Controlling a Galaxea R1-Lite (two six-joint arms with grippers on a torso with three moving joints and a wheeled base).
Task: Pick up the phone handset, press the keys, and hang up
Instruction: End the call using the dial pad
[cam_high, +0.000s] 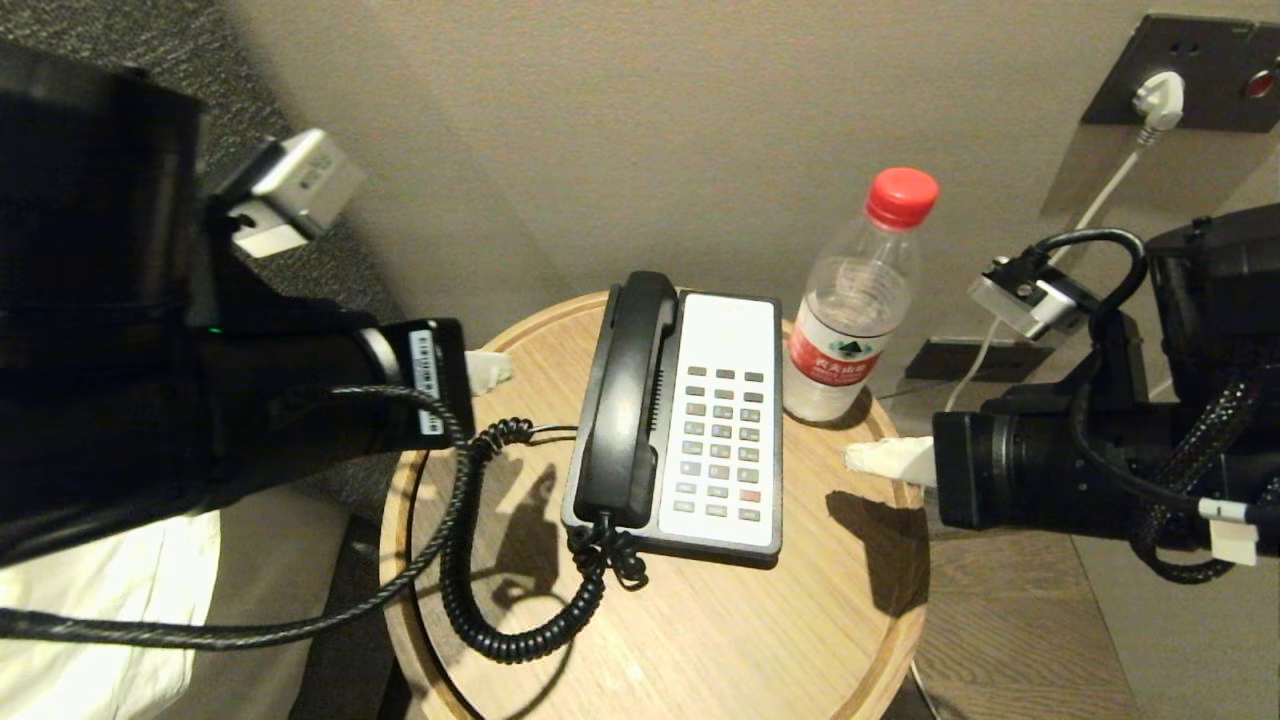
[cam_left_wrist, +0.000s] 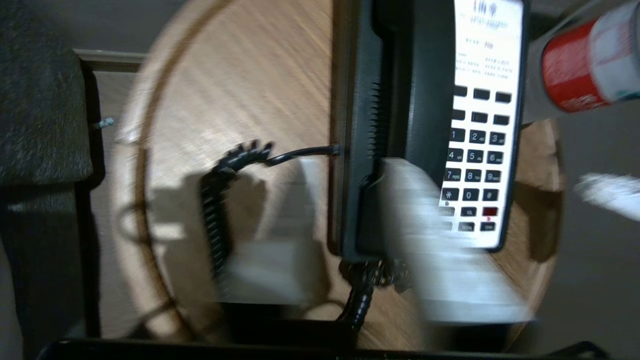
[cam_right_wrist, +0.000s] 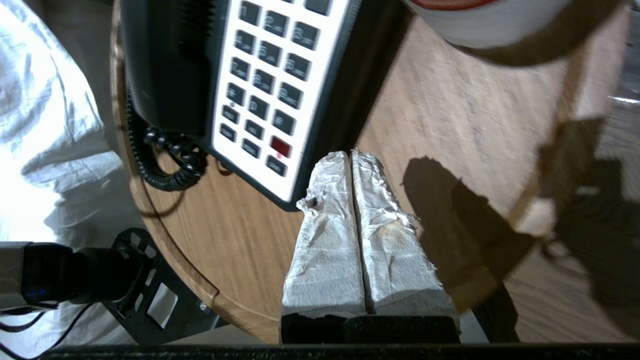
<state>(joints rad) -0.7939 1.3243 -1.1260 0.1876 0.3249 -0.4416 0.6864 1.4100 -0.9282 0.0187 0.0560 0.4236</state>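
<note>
**Handset on its cradle, both grippers off to the sides**

Paper-wrapped fingers filled the near part of the right wrist view, pressed together along their whole length with nothing between them. That view also showed white bedding past the table's edge. In the head view the right gripper hung level over the right rim of the round wooden table, pointing in toward the phone base and clear of it.

Left gripper hovered level over the table's left rim, well apart from the phone. Only its wrapped tip showed in the head view, and its own camera was too blurred to read the jaws, though they were closed and nothing was seen in them.

Between the two arms, the phone handset lay seated along the left side of the base, its coiled cord looping over the tabletop. The left wrist view showed the keypad digits plainly.

Farther back a water bottle with a red cap stood upright just beside the base. Behind it a white plug sat in a wall socket.
</note>
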